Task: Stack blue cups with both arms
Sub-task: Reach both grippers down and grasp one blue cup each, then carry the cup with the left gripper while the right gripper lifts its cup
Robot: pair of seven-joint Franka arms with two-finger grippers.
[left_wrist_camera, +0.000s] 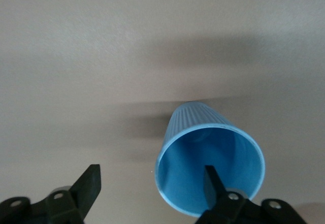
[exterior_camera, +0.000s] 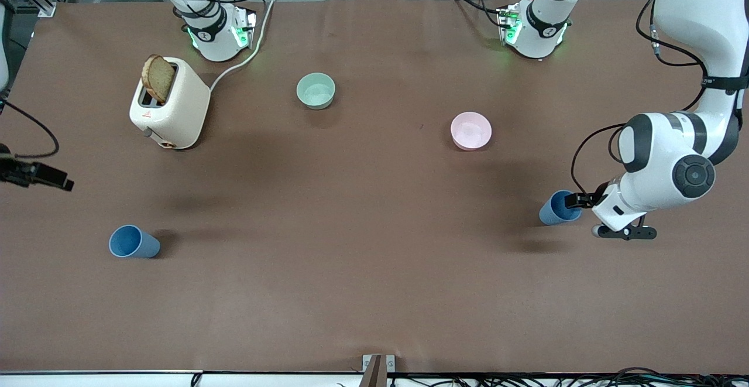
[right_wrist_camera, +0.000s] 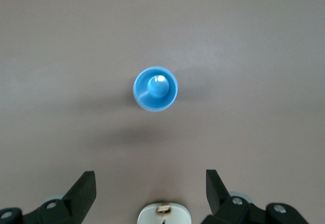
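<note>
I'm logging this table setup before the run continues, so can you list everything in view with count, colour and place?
Blue cups: two, blue; one toward the right arm's end of the table, one toward the left arm's end.
Bowls: two; pale green nearer the bases, pink nearer the front camera than it.
Toaster: one, cream, toward the right arm's end.
Bread slice: one, brown, sticking out of the toaster.
Table: one, brown cover.
Left gripper: black, open, one finger inside the nearby cup's rim.
Right gripper: black, open, high over the other cup.

Brown table [exterior_camera: 374,293]: two blue cups [exterior_camera: 133,242], toaster [exterior_camera: 172,105], green bowl [exterior_camera: 316,91], pink bowl [exterior_camera: 471,130].
</note>
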